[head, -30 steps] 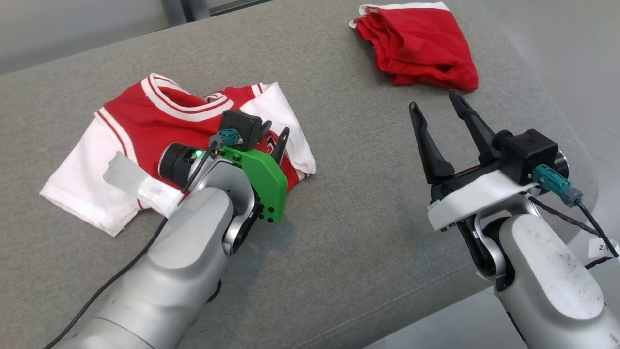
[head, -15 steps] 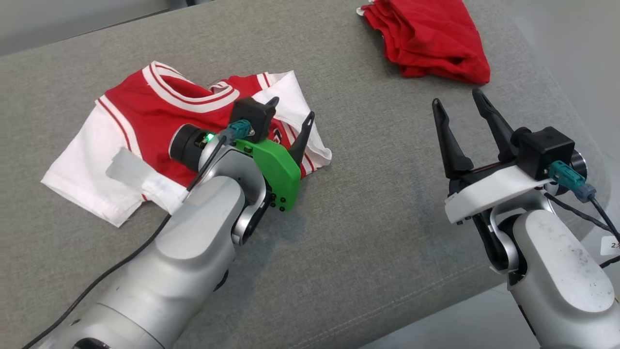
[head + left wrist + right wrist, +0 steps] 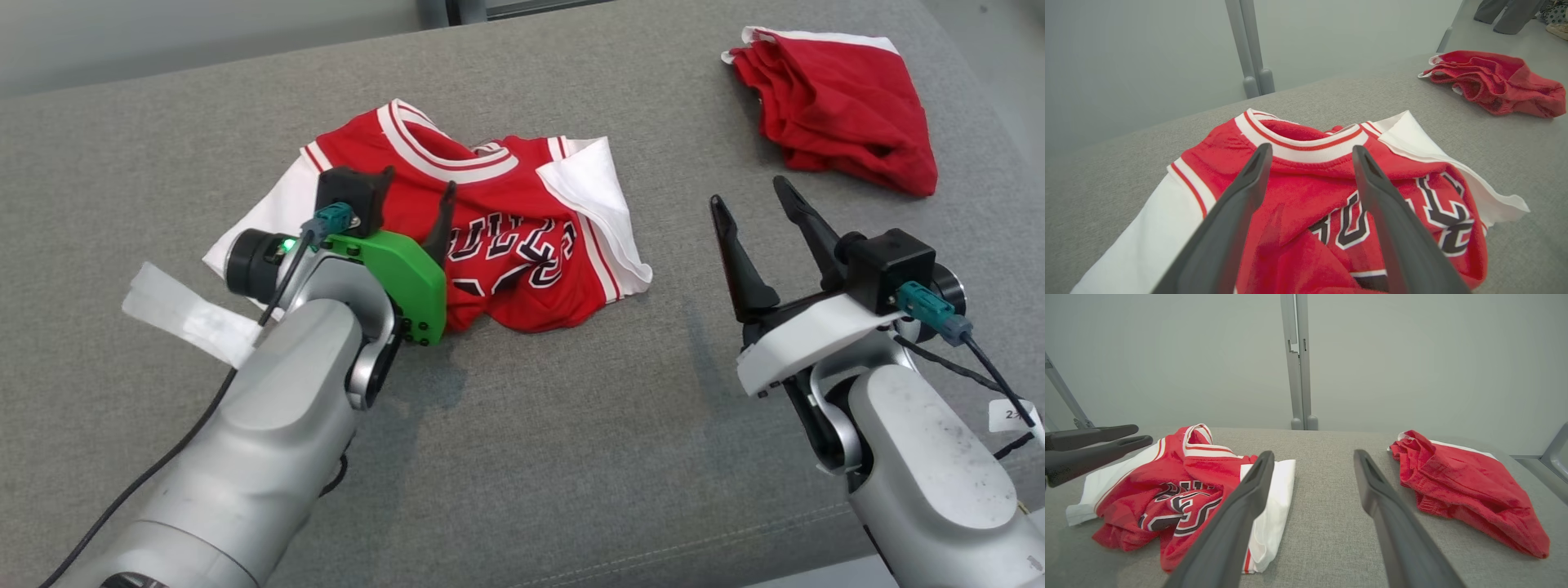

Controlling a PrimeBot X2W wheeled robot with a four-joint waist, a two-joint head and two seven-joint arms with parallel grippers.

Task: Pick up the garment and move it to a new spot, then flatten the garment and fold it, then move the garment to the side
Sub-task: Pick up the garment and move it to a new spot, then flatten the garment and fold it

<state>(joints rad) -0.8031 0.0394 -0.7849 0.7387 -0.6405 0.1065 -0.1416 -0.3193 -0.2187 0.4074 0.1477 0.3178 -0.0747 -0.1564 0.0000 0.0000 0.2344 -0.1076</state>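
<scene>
Jersey [image 3: 522,245] in red, with a striped white-and-red collar, black lettering edged in white and white sleeves, lies rumpled on the grey bench [image 3: 571,425], a little left of the middle. Its near hem is bunched up, and its right sleeve lies folded over the red body. We see the left pincer [image 3: 416,180] above the left half of the jersey, released, its two dark fingers spread wide with nothing between them. In the left wrist view the fingers point toward the collar. We cannot tell whether their tips touch the cloth. A green plate [image 3: 404,278] sits at that wrist, and a strip of white tape [image 3: 184,314] sticks out from the forearm behind it.

The right pincer [image 3: 748,191] is over bare bench to the right of the jersey, apart from it. It too is released, with its fingers spread and holding nothing. A second red garment [image 3: 841,106] with a white edge lies in a loose heap at the far right of the bench, well apart from the jersey and beyond the right pincer. A grey post [image 3: 1300,363] stands behind the bench against a pale wall.
</scene>
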